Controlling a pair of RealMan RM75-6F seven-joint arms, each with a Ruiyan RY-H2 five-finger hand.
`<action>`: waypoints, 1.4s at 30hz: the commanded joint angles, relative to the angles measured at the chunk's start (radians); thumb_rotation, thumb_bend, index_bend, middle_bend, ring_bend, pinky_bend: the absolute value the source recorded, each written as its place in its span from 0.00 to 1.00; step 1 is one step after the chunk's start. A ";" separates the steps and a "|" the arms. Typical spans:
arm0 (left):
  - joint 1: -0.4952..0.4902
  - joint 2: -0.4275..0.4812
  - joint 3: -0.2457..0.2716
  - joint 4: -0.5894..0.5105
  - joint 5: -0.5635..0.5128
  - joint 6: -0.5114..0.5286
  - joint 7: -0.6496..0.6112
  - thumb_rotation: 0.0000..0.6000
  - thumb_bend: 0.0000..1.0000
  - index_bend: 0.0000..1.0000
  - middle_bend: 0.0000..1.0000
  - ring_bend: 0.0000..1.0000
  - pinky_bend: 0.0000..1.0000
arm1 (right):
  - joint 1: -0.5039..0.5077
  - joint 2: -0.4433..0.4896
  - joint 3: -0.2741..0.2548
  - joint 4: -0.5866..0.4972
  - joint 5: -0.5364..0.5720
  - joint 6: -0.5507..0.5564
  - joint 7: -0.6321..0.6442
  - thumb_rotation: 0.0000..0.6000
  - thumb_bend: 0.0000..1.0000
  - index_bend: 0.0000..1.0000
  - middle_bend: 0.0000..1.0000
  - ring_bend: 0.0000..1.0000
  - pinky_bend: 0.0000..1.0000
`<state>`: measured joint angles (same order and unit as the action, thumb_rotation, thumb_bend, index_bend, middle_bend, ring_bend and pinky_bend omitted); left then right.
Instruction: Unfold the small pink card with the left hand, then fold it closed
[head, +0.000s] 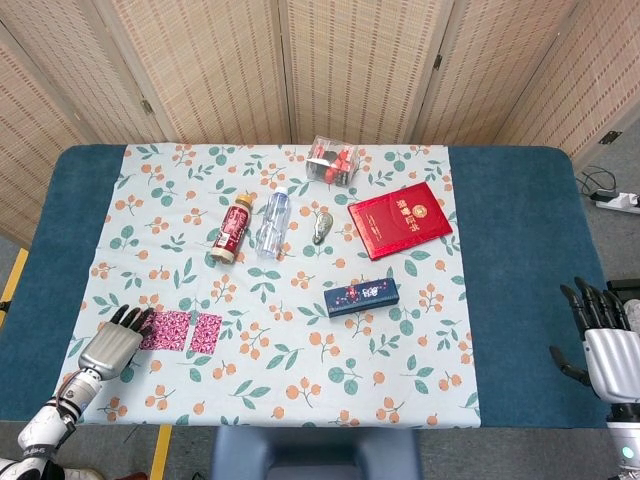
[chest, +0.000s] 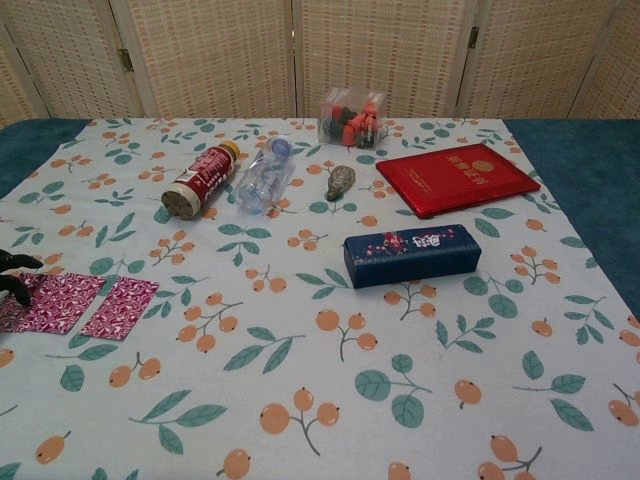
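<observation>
Table (head: 520, 260): blue top, w/ a floral cloth (head: 290, 300) spread over the middle. Folding screen (head: 330, 60) stands behind it.

Red booklet (head: 400, 221): flat on the cloth, right of centre, far half. Dark blue box (head: 361, 296): on its long side, nearer than the booklet, apart from it.

Red-label bottle (head: 231, 229) and clear water bottle (head: 271, 222): both lying down, side by side w/ a small gap, left of centre. Clear plastic box (head: 333, 160) w/ red and dark items inside: at the far edge of the cloth. Small grey-brown object (head: 322, 226): between water bottle and booklet; can't tell what it is.

Pink card (head: 181, 331): near-left part of the cloth, lying open and flat, panels side by side.

Left hand (head: 111, 344): at the card's left edge, dark fingertips (chest: 14, 272) over or touching the leftmost panel; holds nothing, fingers slightly apart.

Right hand (head: 604, 345): over the table's right edge, well apart from all items, fingers spread, palm empty.
</observation>
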<state>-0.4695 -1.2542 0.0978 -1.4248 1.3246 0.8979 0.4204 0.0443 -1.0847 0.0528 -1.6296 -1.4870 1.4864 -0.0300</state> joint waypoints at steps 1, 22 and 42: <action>0.005 0.007 0.002 -0.001 -0.008 0.002 0.002 1.00 1.00 0.25 0.00 0.00 0.00 | 0.000 0.000 0.001 0.001 0.000 -0.001 0.001 1.00 0.32 0.00 0.00 0.00 0.00; 0.007 0.019 -0.050 -0.091 0.103 0.120 -0.142 1.00 0.55 0.17 0.00 0.00 0.00 | -0.006 0.011 0.003 -0.005 -0.009 0.016 0.001 1.00 0.32 0.00 0.00 0.00 0.00; -0.112 -0.072 -0.105 -0.189 -0.150 -0.047 0.107 1.00 0.30 0.14 0.00 0.00 0.00 | 0.003 0.011 0.010 0.021 0.013 -0.011 0.029 1.00 0.32 0.00 0.00 0.00 0.00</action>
<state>-0.5676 -1.3181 -0.0024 -1.6031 1.2006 0.8651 0.5050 0.0468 -1.0733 0.0623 -1.6087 -1.4738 1.4750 -0.0009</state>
